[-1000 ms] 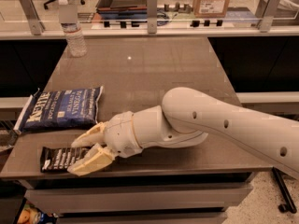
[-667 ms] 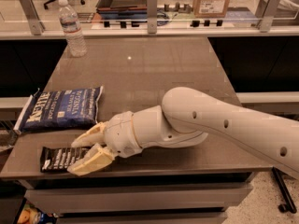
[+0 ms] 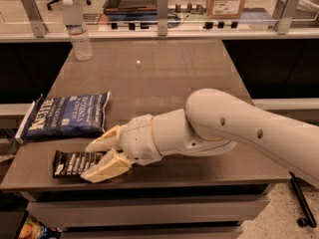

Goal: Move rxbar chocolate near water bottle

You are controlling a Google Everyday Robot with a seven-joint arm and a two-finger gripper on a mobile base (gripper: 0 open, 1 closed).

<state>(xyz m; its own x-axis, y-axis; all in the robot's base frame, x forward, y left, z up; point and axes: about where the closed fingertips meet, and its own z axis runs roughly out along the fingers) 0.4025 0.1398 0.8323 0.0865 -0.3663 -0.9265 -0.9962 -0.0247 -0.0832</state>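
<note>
— Counter looks roomy, where's your rxbar chocolate?
— Lower left, claw closed on its right end. Probably light, crinkly, slippery; pinch across the width. Your water bottle sits upper left.

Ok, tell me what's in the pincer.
The rxbar chocolate is held in the pincer, just off the table. Its left end shows; its right end is covered by the pincer's closed fingers.

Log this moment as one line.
bar: flat, near edge | gripper: at bar's end, jaws closed on it | bottle: upright, far corner | status: just lifted
</note>
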